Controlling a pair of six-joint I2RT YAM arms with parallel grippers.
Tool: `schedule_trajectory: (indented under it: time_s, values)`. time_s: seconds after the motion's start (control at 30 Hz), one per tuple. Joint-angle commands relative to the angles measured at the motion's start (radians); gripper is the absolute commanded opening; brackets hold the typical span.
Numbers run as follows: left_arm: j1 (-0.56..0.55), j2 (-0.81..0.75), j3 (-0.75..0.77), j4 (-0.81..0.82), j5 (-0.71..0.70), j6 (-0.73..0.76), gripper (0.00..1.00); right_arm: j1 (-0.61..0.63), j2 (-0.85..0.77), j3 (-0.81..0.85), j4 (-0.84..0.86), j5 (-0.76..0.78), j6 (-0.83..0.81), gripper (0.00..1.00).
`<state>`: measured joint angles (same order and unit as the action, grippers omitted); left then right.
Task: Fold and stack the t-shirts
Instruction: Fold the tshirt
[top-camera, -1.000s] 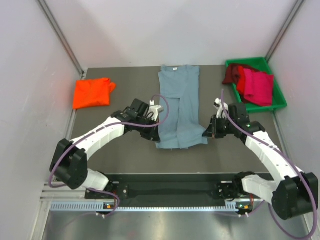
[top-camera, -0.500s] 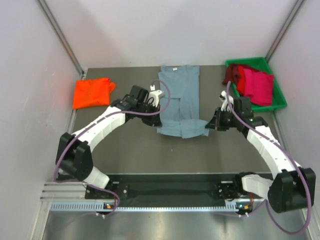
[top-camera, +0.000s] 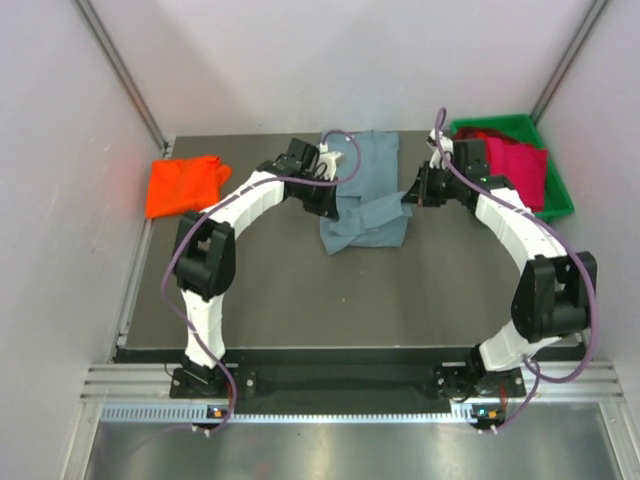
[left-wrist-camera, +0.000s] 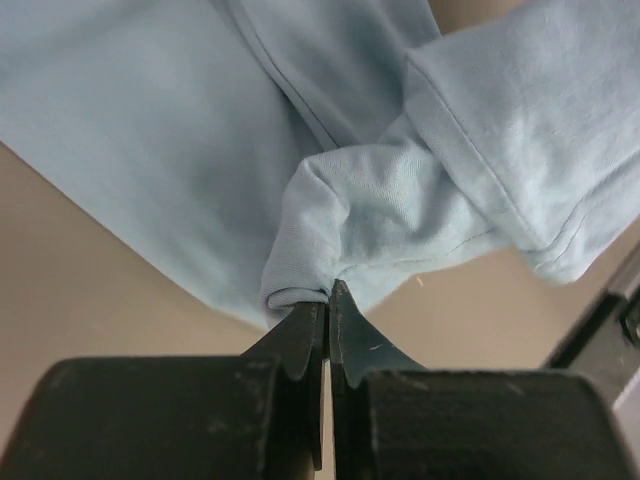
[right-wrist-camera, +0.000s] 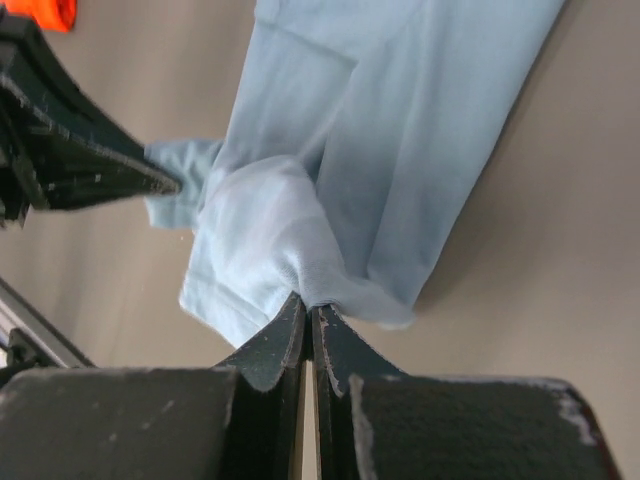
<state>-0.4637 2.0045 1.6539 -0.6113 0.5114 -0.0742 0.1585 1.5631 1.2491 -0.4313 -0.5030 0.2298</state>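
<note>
The green bin (top-camera: 563, 192) held crimson t-shirts (top-camera: 515, 170). Left of the bin, the blue-grey t-shirt (top-camera: 368, 210) lay partly folded on the surface (top-camera: 300, 290), left claw (left-wrist-camera: 327, 300) and right claw (right-wrist-camera: 305, 305) each clenched on its cloth.

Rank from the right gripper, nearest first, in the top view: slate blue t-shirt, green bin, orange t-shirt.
1. slate blue t-shirt, table centre: its edge is pinched in the right gripper.
2. green bin, far-right corner, just beyond that gripper.
3. orange t-shirt, far-left side, across the table.
</note>
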Motion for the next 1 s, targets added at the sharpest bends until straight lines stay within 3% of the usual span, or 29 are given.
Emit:
schedule_trajectory:
  time_s: [0.0, 0.23, 0.97]
  values:
    - [0.028, 0.066, 0.141, 0.001, 0.007, 0.028, 0.0, -0.002, 0.06, 0.111, 0.051, 0.003, -0.044, 0.0]
    - [0.069, 0.223, 0.398, -0.074, -0.024, 0.037, 0.0, -0.002, 0.248, 0.272, 0.045, -0.003, -0.049, 0.0]
    - [0.132, 0.448, 0.555, -0.022, -0.066, -0.021, 0.0, 0.018, 0.618, 0.556, 0.075, 0.018, -0.037, 0.0]
